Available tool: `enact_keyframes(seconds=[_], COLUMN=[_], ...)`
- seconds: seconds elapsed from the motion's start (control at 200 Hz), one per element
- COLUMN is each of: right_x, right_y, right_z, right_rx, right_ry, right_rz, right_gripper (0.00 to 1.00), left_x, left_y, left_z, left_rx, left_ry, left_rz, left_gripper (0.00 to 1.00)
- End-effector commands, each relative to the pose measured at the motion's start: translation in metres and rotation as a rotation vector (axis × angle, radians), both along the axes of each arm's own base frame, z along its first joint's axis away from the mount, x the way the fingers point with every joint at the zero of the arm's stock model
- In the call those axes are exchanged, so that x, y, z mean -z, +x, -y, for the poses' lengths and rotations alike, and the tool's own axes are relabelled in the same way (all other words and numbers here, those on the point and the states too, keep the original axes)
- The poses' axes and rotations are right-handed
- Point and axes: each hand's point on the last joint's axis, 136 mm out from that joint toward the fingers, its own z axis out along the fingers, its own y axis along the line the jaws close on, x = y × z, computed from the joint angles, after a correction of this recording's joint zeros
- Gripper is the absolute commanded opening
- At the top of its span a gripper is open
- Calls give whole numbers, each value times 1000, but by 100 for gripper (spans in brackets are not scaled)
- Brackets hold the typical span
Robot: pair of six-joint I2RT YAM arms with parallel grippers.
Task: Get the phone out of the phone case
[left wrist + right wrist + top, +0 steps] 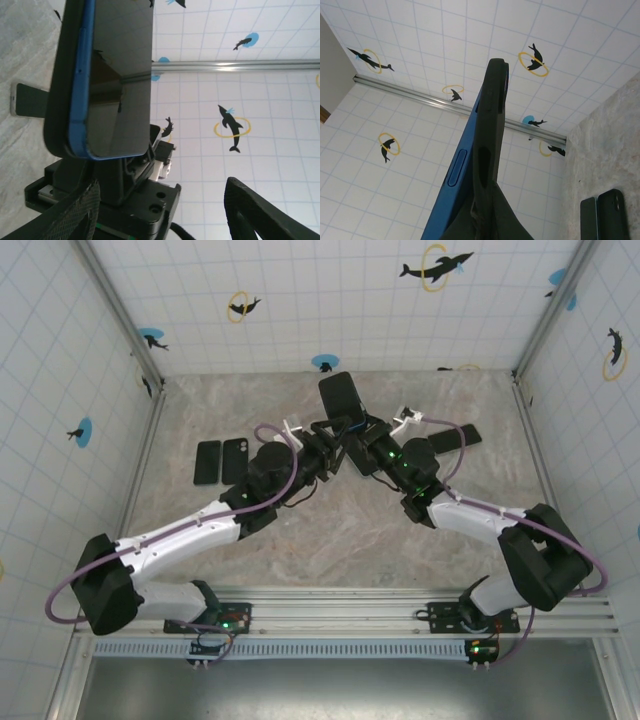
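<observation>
**Present state.** The right gripper is closed on the lower end of the case and holds it roughly flat above the middle of the table. The phone sits in the case with its screen facing up. Its blue rim stands proud of the case along one long edge and round the lower corner. We judge that side partly unseated; the top end looks seated.

The left gripper hangs just short of the phone. Its fingers are spread wide and hold nothing.

**Step in hand: grip the phone with the left gripper.**

1. We advance the left gripper until the fingers straddle the exposed blue rim and not the black case wall.
2. We place the pads on the phone alone. A pad that also catches the case lip would clamp the two parts together.
3. We close firmly, without crushing the screen.
4. We keep the right gripper clamped low, so that the case wall can flex away from the phone.
5. We peel from the loose corner towards the seated end, rather than pulling straight out.

**Caution.** One spare handset lies on the table right below the grippers, the others to the sides; we keep the motion above them.
</observation>
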Motion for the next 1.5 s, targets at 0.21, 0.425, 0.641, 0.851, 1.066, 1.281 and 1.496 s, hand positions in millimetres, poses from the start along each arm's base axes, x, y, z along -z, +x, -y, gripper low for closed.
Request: enact_keyframes(seconds=[0.21,0.425,0.641,0.851,1.066,1.281,1.496], right_x=[-48,-53,-55,-56,-54,-55,-48], right_y=[-7,-9,-15,-17,-18,-21,-21], right_z=[4,4,1,1,1,-1,0], right_rx=[9,2,-18,-21,-14,-29,-21], right_ry=[91,98,106,107,104,106,74], right_rz=[129,141,146,149,148,152,152], right_gripper=[5,5,5,4,4,4,4], left_x=[-16,-7,-7,1,17,9,2], left_y=[4,4,6,7,4,8,8], left_z=[3,4,3,4,3,-4,-3], left_rx=[-19,-13,-26,-26,-17,-49,-38], left_ry=[-72,-67,-63,-61,-52,-58,-83], left_rz=[12,-6,4,-10,-48,-23,-13], left_gripper=[63,62,61,60,59,57,52])
